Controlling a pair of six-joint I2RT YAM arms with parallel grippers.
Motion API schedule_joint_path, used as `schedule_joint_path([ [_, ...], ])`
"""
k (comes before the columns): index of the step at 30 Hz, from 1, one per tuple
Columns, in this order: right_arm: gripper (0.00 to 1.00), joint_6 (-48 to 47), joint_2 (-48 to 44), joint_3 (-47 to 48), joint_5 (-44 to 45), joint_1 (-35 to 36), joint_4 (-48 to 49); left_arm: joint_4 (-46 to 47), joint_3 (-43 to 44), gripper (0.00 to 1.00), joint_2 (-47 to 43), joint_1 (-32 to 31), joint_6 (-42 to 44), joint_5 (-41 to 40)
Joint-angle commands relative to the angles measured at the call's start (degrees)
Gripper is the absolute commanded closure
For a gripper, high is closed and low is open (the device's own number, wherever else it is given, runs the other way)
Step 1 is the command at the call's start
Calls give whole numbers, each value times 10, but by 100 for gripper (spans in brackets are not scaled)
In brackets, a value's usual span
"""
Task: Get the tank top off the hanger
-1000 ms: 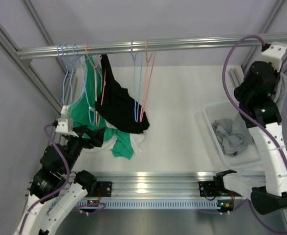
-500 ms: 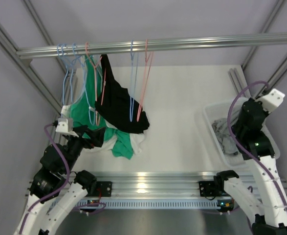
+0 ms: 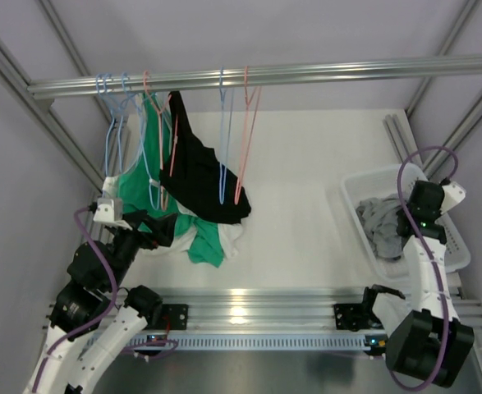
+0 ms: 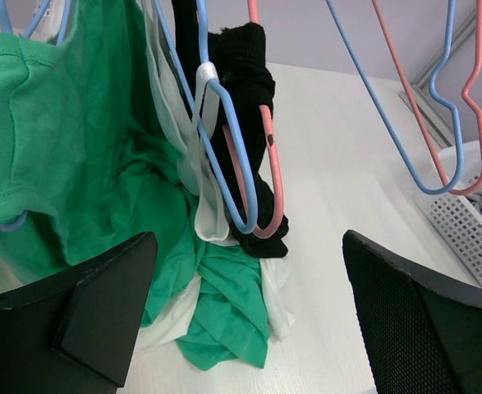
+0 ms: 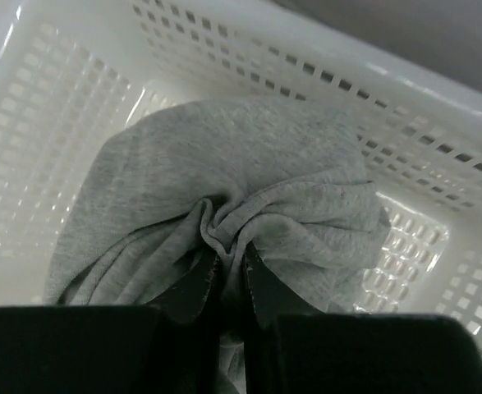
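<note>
My right gripper (image 3: 408, 223) is down inside the white basket (image 3: 357, 185) at the right, shut on a fold of a grey tank top (image 3: 382, 228). In the right wrist view the fingers (image 5: 193, 289) pinch the bunched grey cloth (image 5: 224, 172), which rests on the basket floor (image 5: 52, 123). A black garment (image 3: 198, 174) hangs on a pink hanger (image 4: 267, 164) from the rail (image 3: 323, 74). Green (image 3: 132, 190) and white clothes hang beside it and pile on the table. My left gripper (image 3: 153, 227) is open and empty, just in front of that pile (image 4: 224, 320).
An empty blue hanger (image 3: 223, 139) and an empty pink hanger (image 3: 245, 135) hang from the rail right of the black garment. More blue hangers (image 3: 113, 123) hang at the left. Frame posts stand at both sides. The basket also shows in the left wrist view (image 4: 462, 222).
My right arm has come down from near the rail at the top right into the basket. The left arm and the hanging clothes have not moved.
</note>
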Motion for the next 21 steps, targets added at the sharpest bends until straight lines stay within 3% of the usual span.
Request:
schedule_joint_path([
  [1, 91, 28, -8, -11, -100, -14, 21, 13, 1, 1, 5, -1, -9, -27],
  [3, 73, 29, -8, -11, -98, -14, 21, 12, 2, 1, 11, 0, -11, -42],
  [4, 39, 28, -6, -10, -98, -15, 20, 12, 2, 1, 12, 0, -12, -48],
  [5, 34, 28, -3, -8, -99, -15, 19, 12, 2, 1, 12, 0, -12, -68],
  [8, 25, 27, -12, -4, -106, -23, 2, 7, 2, 1, 4, 7, -20, -108],
  [12, 15, 34, -93, 29, -57, -23, -43, 1, 2, 1, -10, 15, -30, -137],
  [18, 11, 13, -145, 147, -19, -23, -121, -3, 17, 1, 20, 18, -36, -175],
  [21, 9, -6, -154, 180, -56, -21, -136, -8, 43, 1, 72, 31, -36, -175],
])
